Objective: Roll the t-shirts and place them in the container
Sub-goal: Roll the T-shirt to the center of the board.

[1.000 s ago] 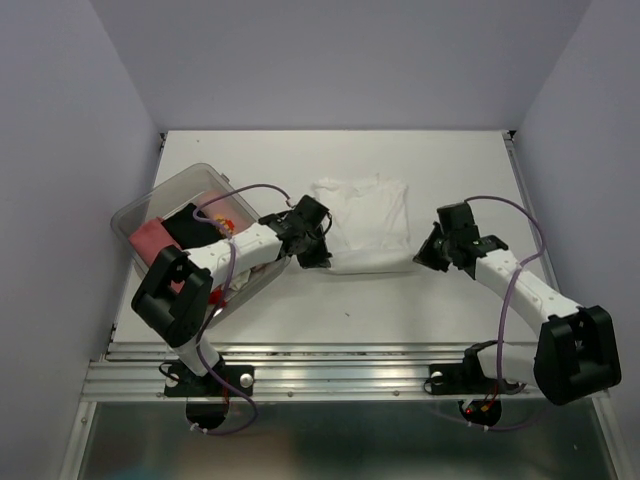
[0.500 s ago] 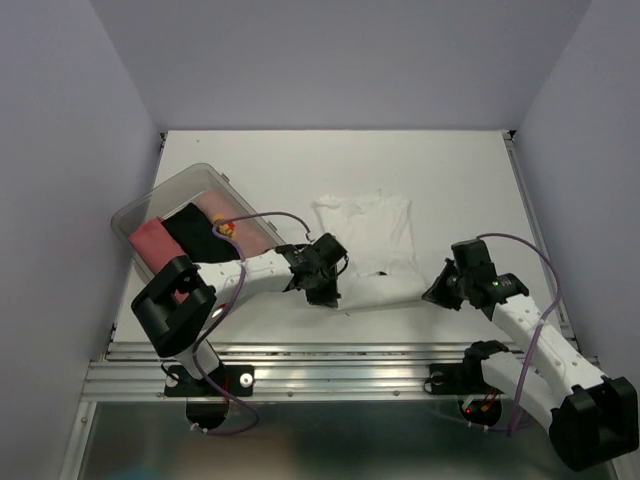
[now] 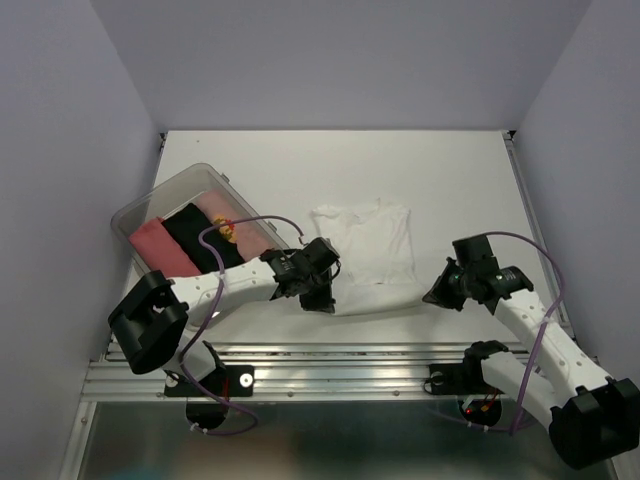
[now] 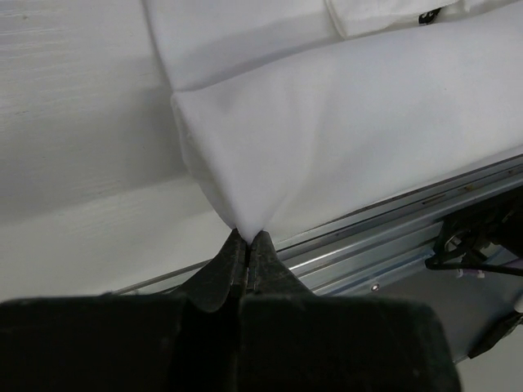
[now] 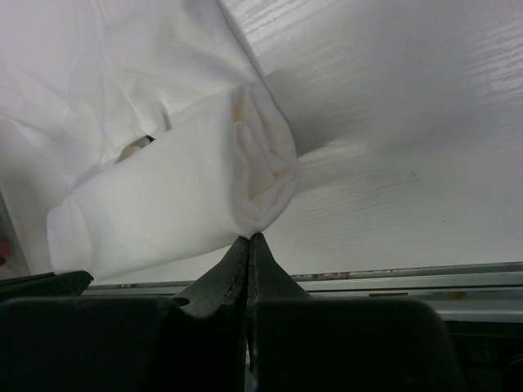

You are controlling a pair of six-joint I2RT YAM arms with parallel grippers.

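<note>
Left of the white t-shirt (image 3: 372, 232), a clear plastic tub (image 3: 158, 191) holds three folded shirts: a salmon-pink shirt (image 3: 152, 243), a black shirt (image 3: 192, 232) and a pale shirt (image 3: 226, 222) with red-yellow print. The single white t-shirt, of soft thin cloth, lies on the matte white desk (image 3: 400, 160) with its near edge in a loose roll. Two tools grip that roll. The left tool (image 4: 245, 238) is pressed together on the left corner, and the right tool (image 5: 248, 238) pinches the right end.
</note>
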